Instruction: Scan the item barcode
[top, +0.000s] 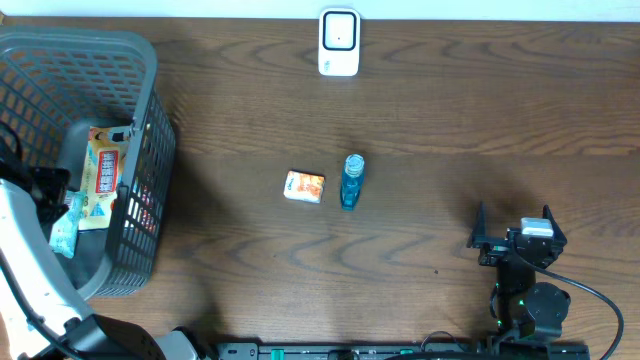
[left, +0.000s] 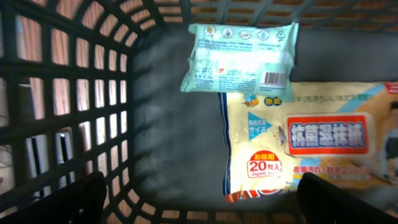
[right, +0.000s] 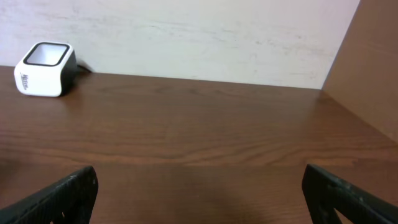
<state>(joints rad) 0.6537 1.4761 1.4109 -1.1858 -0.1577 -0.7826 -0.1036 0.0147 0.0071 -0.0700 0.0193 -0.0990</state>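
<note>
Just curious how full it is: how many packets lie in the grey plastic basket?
2: a small mint-green wipes packet and a larger yellow wipes packet, touching, inside the grey plastic basket. More could hide underneath.

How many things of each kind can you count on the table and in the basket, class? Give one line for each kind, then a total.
Basket: 1
Wipe packets in the basket: 2
Small box: 1
Blue bottle: 1
Scanner: 1
Total: 6
</note>
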